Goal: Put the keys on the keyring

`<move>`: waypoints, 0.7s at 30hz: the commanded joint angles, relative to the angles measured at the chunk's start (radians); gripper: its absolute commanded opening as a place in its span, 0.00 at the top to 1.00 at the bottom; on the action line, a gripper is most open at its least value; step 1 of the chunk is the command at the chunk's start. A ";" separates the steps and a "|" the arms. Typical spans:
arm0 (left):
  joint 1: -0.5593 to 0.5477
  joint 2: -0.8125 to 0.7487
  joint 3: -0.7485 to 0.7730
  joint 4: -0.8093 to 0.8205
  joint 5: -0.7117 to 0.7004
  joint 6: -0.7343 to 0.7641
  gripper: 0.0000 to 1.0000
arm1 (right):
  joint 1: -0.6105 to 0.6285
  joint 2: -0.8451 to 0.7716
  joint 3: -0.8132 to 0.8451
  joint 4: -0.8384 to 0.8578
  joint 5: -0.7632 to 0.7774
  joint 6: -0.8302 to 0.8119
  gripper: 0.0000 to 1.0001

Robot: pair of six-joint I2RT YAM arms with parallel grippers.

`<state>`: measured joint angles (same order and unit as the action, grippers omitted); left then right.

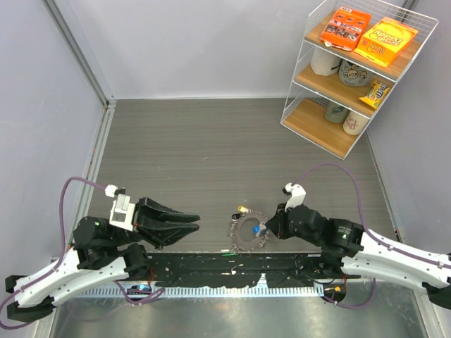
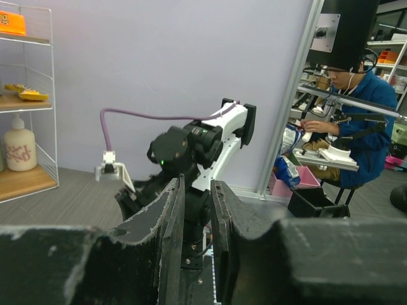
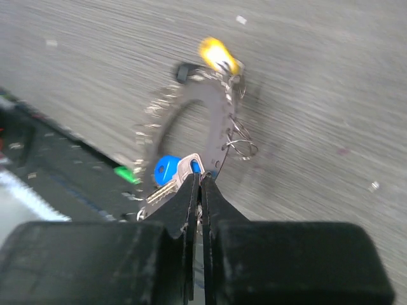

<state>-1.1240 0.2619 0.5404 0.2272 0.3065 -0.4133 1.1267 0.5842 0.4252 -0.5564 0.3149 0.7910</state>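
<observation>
Left gripper (image 1: pixel 190 224) hovers near the worktop's (image 1: pixel 211 141) near edge, jaws a narrow slit with nothing between. The keyring (image 1: pixel 248 232) lies mid near edge (yellow-tagged key (image 1: pixel 243 209) on its far side). Right gripper (image 1: pixel 267 229), pinched tight, touches its rim beside a blue key (image 3: pixel 166 170); whether it grips, I cannot tell.

Keyring on table (image 1: pixel 211 141), close to its near edge.
Keyring (image 1: pixel 237 239): broad grey ring fringed with small silvery loops, open centre. Blue-headed key (image 3: pixel 166 170) sits on its right side, yellow-headed key (image 3: pixel 217 54) at its far rim. Motion blur hides finer detail.
</observation>
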 commanded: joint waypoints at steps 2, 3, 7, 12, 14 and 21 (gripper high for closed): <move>0.001 0.023 0.070 0.034 0.039 -0.016 0.71 | 0.007 -0.026 0.185 0.099 -0.161 -0.191 0.94; 0.001 0.028 0.078 0.034 0.048 -0.018 0.71 | 0.007 -0.009 0.205 0.093 -0.201 -0.205 0.94; 0.001 0.057 0.105 0.035 0.085 -0.019 0.71 | 0.007 0.054 0.332 0.076 -0.337 -0.303 0.94; 0.001 0.132 0.139 0.038 0.151 -0.025 0.70 | 0.007 0.146 0.506 0.038 -0.453 -0.387 0.94; 0.000 0.157 0.144 0.038 0.155 -0.031 0.69 | 0.007 0.161 0.558 0.023 -0.479 -0.414 0.94; 0.001 0.171 0.119 0.021 0.063 -0.053 0.54 | 0.008 0.204 0.733 -0.062 -0.522 -0.518 0.94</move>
<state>-1.1240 0.4377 0.6540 0.2260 0.4141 -0.4397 1.1305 0.7776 1.0336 -0.6117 -0.1532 0.3664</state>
